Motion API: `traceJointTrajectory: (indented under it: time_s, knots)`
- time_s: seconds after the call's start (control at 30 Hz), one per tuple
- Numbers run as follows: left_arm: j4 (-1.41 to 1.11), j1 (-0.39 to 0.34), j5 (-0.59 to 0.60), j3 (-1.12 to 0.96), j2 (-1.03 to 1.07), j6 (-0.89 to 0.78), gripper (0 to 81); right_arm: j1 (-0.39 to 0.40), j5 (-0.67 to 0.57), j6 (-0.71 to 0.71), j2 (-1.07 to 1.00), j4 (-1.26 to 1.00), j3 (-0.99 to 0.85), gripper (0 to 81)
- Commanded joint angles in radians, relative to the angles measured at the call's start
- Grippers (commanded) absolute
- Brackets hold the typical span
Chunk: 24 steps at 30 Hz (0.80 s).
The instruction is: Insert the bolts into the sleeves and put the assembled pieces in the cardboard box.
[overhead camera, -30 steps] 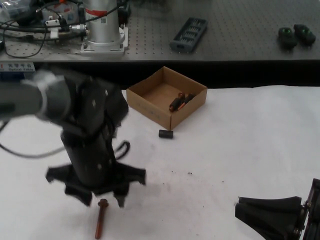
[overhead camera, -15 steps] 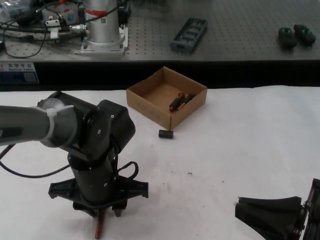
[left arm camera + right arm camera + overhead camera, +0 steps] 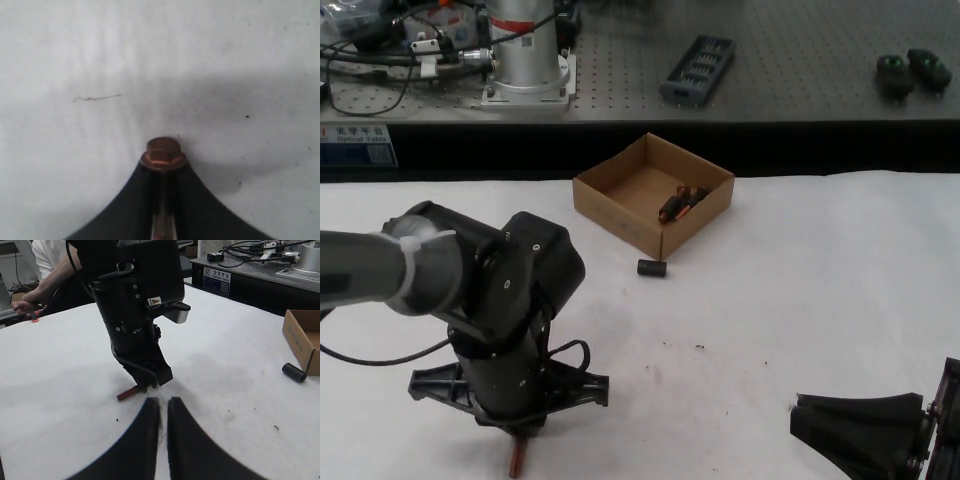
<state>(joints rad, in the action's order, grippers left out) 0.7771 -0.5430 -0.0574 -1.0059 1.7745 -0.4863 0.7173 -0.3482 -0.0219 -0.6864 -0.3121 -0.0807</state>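
A copper-coloured bolt (image 3: 517, 458) lies on the white cloth near the front left. My left gripper (image 3: 520, 428) stands upright over it. In the left wrist view the bolt's hex head (image 3: 163, 152) sticks out just past the fingertips and its shaft sits in the narrow gap of my left gripper (image 3: 163, 167), shut on it. The right wrist view shows the bolt (image 3: 129, 392) still on the cloth under that gripper (image 3: 150, 382). A black sleeve (image 3: 652, 268) lies just in front of the cardboard box (image 3: 620, 225), which holds assembled pieces (image 3: 678, 203). My right gripper (image 3: 164, 402) is shut and holds nothing, at the front right (image 3: 800, 408).
A dark perforated bench behind the cloth carries a silver arm base (image 3: 525, 60), cables, a black tray (image 3: 698, 65) and two dark parts (image 3: 912, 72). A person's arm (image 3: 47, 282) shows beyond the cloth's far side in the right wrist view.
My left arm has come down and toward the front edge, over the bolt, and its fingers now sit around the bolt's shaft. The right arm has kept still.
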Motion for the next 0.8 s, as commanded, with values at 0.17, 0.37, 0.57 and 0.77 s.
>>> traceJointTrajectory:
  time_s: [0.17,0.37,0.57,0.77]
  knots:
    - [0.007,-0.001,-0.047,0.005,0.003,0.246,0.6,-0.006,0.003,-0.004,0.006,-0.01,-0.001,5.8]
    - [-0.079,-0.001,-0.067,0.006,-0.128,0.312,0.6,-0.006,0.003,0.0,0.006,-0.016,-0.001,5.8]
    - [-0.204,-0.001,-0.023,0.044,-0.324,0.314,0.6,-0.006,0.099,-0.036,0.006,-0.008,-0.001,5.8]
    - [-0.403,-0.011,0.067,0.22,-0.565,0.303,0.6,-0.006,0.179,-0.098,0.006,0.096,-0.036,5.8]
